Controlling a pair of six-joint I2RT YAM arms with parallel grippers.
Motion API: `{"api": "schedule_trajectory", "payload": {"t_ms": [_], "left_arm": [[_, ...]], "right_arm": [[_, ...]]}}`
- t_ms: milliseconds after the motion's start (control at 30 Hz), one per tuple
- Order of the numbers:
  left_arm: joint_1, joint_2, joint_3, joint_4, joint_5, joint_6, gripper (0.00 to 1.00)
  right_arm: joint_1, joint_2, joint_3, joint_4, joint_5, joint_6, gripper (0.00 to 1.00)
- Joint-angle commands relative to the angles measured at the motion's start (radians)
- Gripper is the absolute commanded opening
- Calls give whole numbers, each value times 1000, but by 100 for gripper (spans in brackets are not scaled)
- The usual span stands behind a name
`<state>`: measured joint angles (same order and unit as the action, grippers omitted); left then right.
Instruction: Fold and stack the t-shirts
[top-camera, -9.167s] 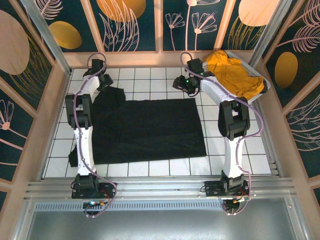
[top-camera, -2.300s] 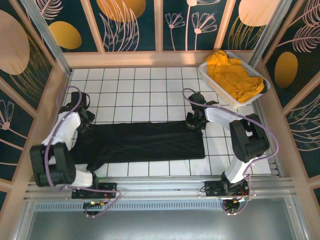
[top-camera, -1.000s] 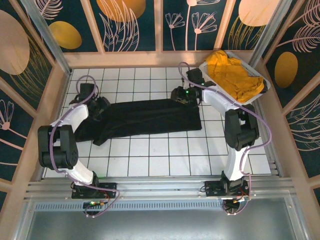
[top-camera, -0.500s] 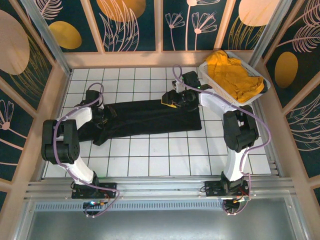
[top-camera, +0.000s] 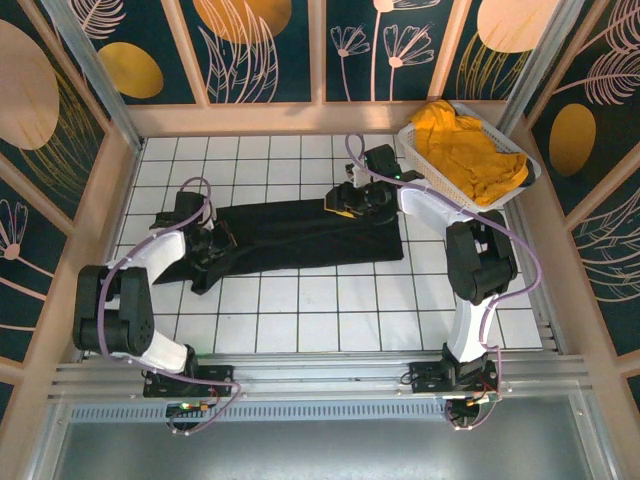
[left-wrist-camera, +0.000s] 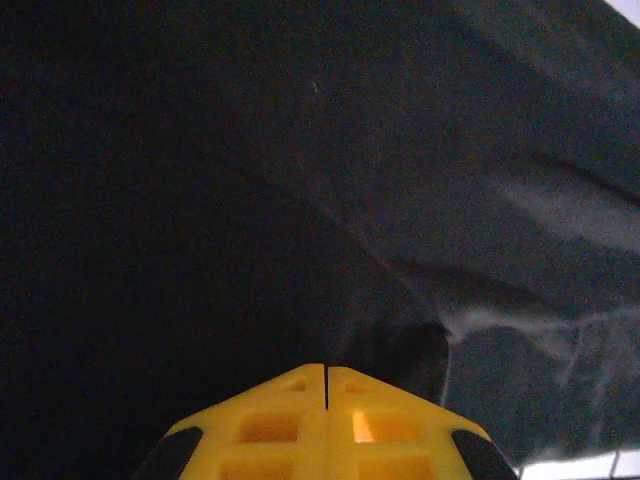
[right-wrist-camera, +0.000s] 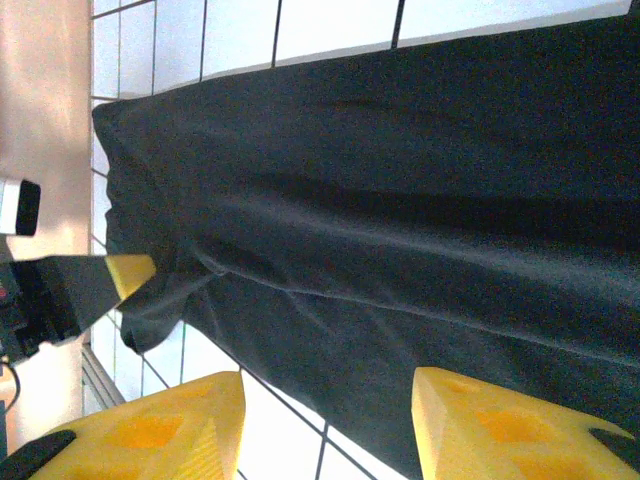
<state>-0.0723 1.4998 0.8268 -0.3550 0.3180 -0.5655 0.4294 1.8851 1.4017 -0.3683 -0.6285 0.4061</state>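
Black t-shirt (top-camera: 300, 232) folded long, left tool (left-wrist-camera: 326, 369) closed, open tiles (top-camera: 330, 310) nearside

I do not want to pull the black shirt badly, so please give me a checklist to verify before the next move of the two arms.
1. Left tool shut at the left end of the black t-shirt: ok.
2. Cloth really pinched in it: cannot tell.
3. Right tool open, over the shirt's right part: ok.
4. Shirt lying as a flat, even strip: not ok, the left end is bunched.
5. Yellow t-shirt inside the basket, apart from the black one: ok.
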Motion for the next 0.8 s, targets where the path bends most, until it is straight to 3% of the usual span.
{"api": "schedule_trajectory", "payload": {"t_ms": [0, 133, 300, 500, 567, 767], "left_arm": [[-37, -49, -50, -73, 28, -84, 0], [-75, -72, -86, -87, 50, -110, 1], [-110, -58, -131, -44, 128, -137, 29], [-116, -54, -138, -53, 158, -144, 42], [-116, -90, -112, -102, 92, -140, 42], [-77, -229, -53, -273, -295, -205, 35]], "right_arm": [[-6, -7, -23, 11, 17, 14, 48], [-5, -12, -36, 5, 33, 19, 47], [-7, -12, -53, -9, 45, 16, 46], [-7, -18, -65, -18, 56, 9, 46], [-7, -24, -76, -15, 56, 11, 46], [-2, -74, -151, 77, -18, 7, 46]]}}
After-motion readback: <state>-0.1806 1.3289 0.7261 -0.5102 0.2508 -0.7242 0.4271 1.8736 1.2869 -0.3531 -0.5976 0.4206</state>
